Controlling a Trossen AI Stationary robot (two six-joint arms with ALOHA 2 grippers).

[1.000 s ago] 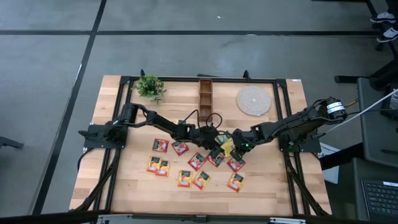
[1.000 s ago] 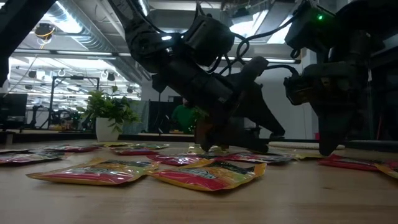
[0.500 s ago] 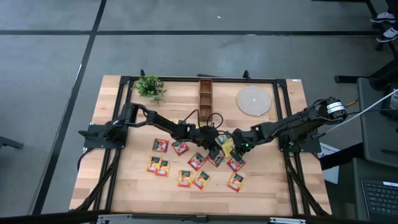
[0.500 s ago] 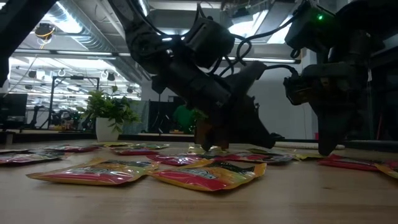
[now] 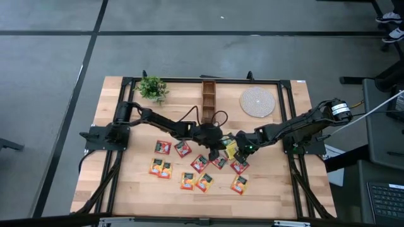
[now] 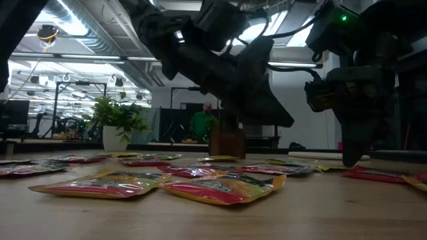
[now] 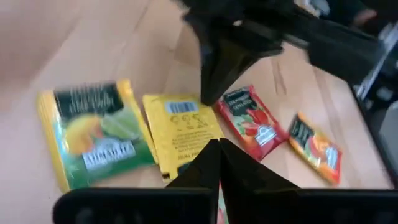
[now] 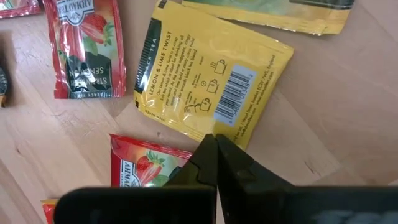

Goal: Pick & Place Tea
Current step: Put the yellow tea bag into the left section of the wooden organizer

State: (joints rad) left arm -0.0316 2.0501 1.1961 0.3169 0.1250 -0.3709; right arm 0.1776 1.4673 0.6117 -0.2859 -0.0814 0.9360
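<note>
The left pincer [image 5: 214,153] hangs above the middle of the worktop [image 5: 126,183], its fingers [image 7: 214,163] pressed together with nothing visibly between them; a yellow sachet [image 7: 181,132] and a green sachet [image 7: 96,130] lie flat just beyond its tips; so the grab looks to have missed. The right pincer [image 5: 242,150], likewise shut and empty, sits low beside a yellow sachet [image 8: 211,84]. The rest of the tea [image 5: 189,170] lies scattered near the front. The picking step is in hand; next, I judge, the left pincer must part, lower over one sachet's edge, and pinch again.
</note>
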